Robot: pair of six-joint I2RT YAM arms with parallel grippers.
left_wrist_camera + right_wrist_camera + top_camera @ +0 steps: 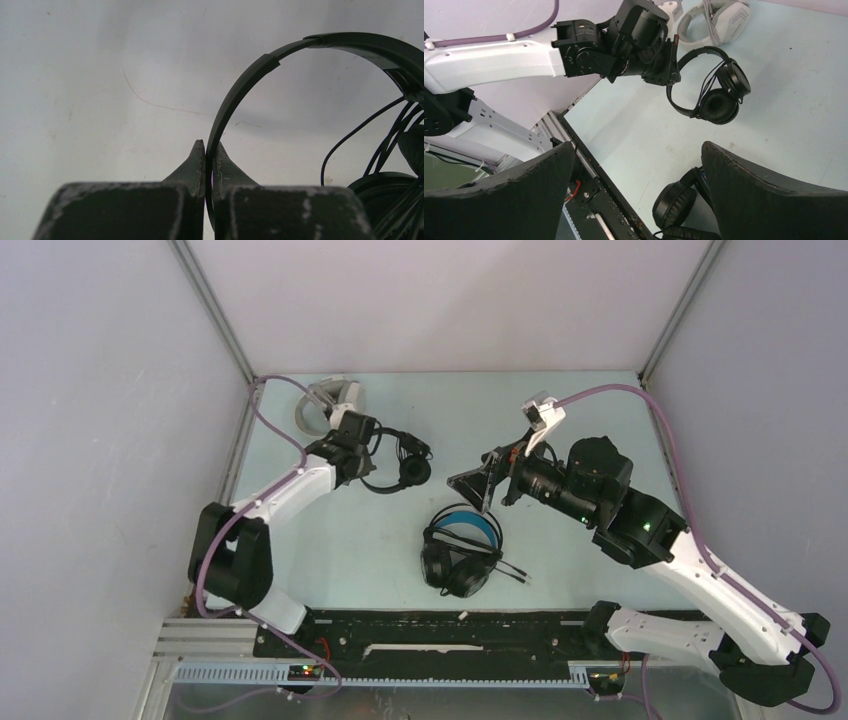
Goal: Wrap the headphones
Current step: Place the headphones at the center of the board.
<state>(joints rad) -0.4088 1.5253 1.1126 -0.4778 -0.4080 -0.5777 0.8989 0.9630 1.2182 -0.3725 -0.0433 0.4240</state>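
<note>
The left gripper (pixel 209 148) was clenched on the thin headband of the small black headphones (pixel 410 472), above the table just left of the middle. Their cord hung in loops by the ear cups. The right gripper (pixel 638 149) was released and empty, above the bulky black headphones (pixel 458 562), which lay near the middle with a short bundle of cord sticking out to the right. The white headphones (pixel 726 20) sat in the far left corner. Some cord still hung loose, so the wrapping did not look fully done, and how securely the cord was wrapped could not be told.
</note>
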